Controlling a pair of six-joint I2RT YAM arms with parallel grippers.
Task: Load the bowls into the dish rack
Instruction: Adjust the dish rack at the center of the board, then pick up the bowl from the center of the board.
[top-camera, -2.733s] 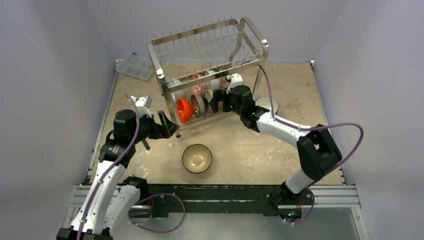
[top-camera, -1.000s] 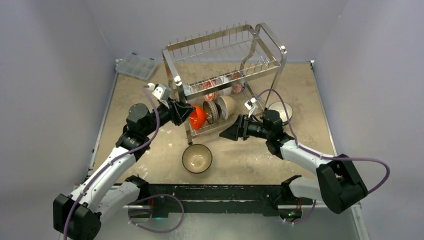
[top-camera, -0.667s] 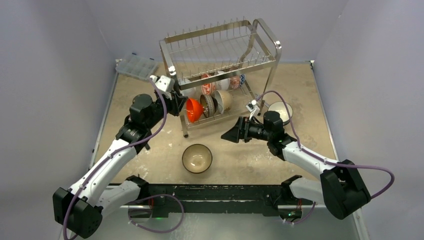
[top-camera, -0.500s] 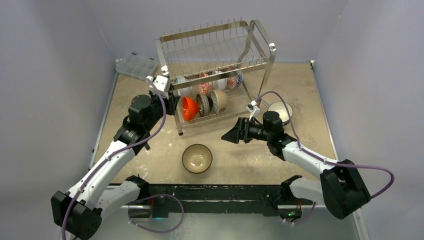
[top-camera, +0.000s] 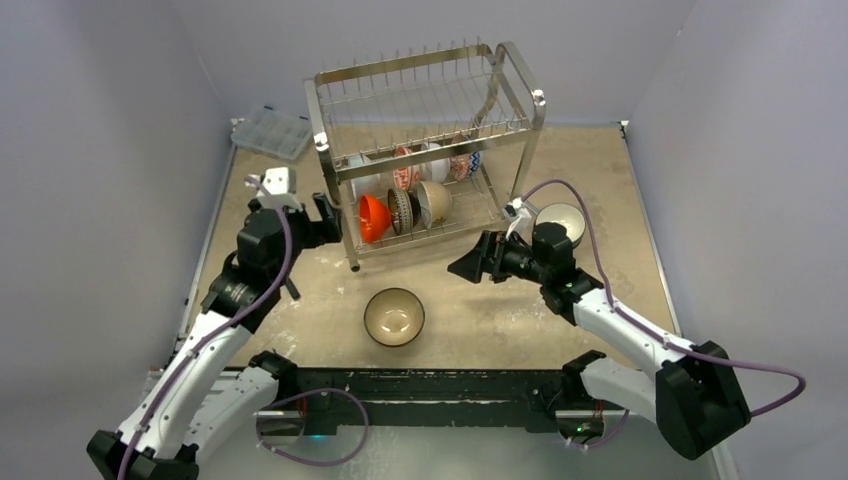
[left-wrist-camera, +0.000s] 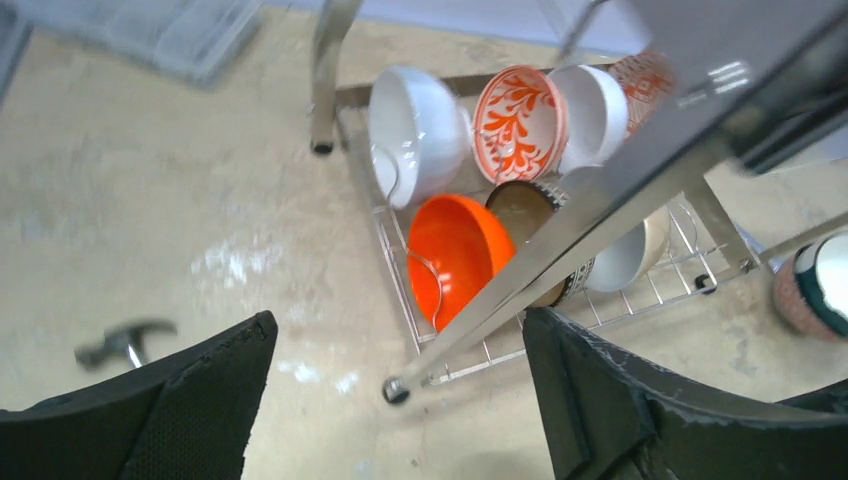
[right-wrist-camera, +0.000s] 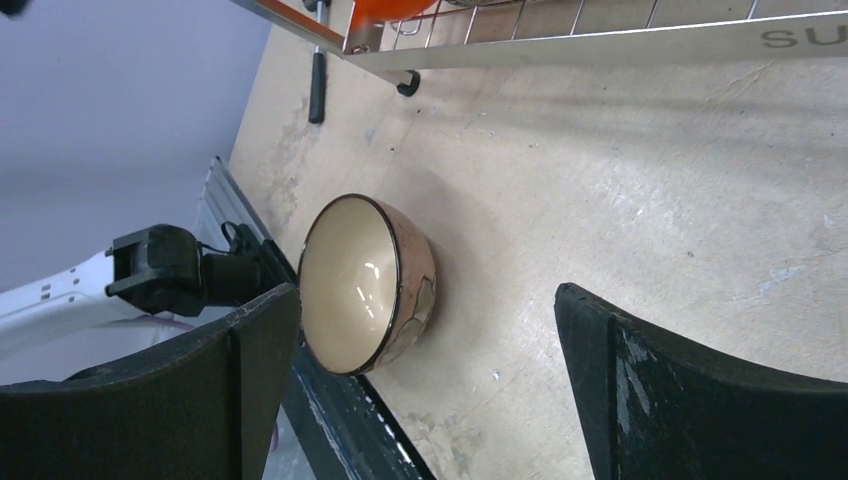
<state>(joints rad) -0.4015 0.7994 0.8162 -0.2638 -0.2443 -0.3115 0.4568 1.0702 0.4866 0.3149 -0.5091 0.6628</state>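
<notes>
The steel dish rack (top-camera: 425, 130) stands at the back middle. Its lower tier holds several bowls on edge: an orange one (top-camera: 372, 217), a dark patterned one (top-camera: 402, 210), a cream one (top-camera: 435, 200), a white one (left-wrist-camera: 415, 130) and a red floral one (left-wrist-camera: 518, 120). A brown bowl (top-camera: 394, 316) with a cream inside sits upright on the table in front. Another bowl (top-camera: 560, 218) rests by the rack's right leg. My left gripper (top-camera: 325, 222) is open beside the rack's front left leg (left-wrist-camera: 560, 240), which crosses between its fingers untouched. My right gripper (top-camera: 470, 268) is open and empty, facing the brown bowl (right-wrist-camera: 365, 285).
A clear plastic compartment box (top-camera: 270, 132) lies at the back left corner. A small dark tool (left-wrist-camera: 125, 342) lies on the table left of the rack. The black rail (top-camera: 430, 385) runs along the near edge in front of the brown bowl.
My left gripper has opened and drawn back to the left, away from the rack's leg. The rack has shifted left and settled. My right arm has moved back from the rack.
</notes>
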